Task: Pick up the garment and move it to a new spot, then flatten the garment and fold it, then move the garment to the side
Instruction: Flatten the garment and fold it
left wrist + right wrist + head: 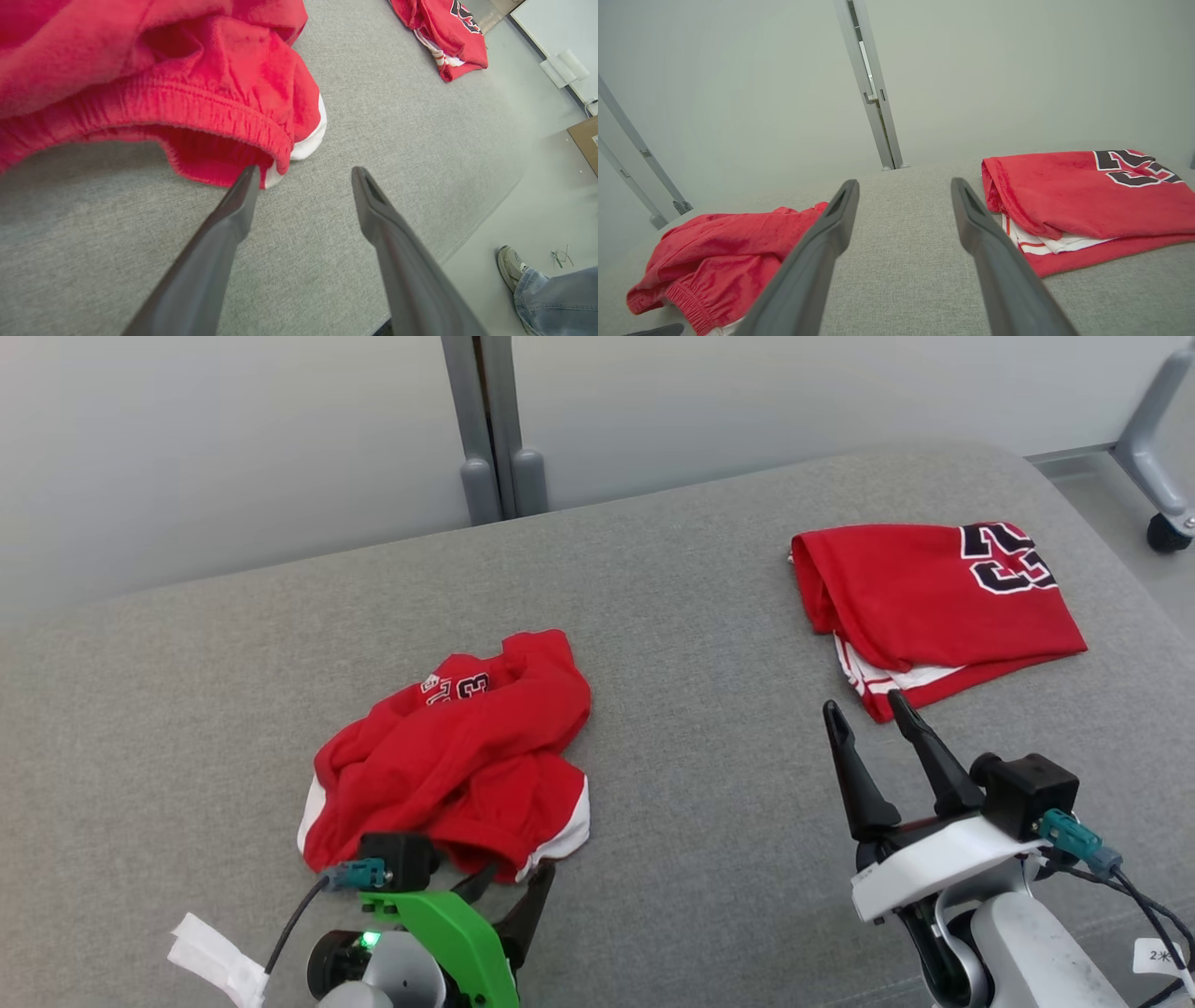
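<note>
Left wrist view: the left hand (306,173) has its two fingers spread wide with nothing between them. The tip of one finger is at the hem of the crumpled red garment (187,84), right below its elastic waistband (210,112). I cannot tell whether that tip touches the cloth. The other finger stands over bare grey table (397,154). The garment lies just ahead of this hand and off to that first finger's side, so the gap between the fingers faces the table more than the cloth. A pinch would probably need a small shift toward the waistband.

In the head view the heap stretches from near the left hand up and away toward the table's middle, with its white trim (569,835) at the near edge. The right hand (863,702) is also wide open and holds nothing. It is well apart from the crumpled garment, with its fingertips just beside a second red garment (924,597), which lies folded at the far right. The left arm is plainly the nearer to the heap, which I take to be the piece to pick up. Both garments rest straight on the table; nothing holds them.
</note>
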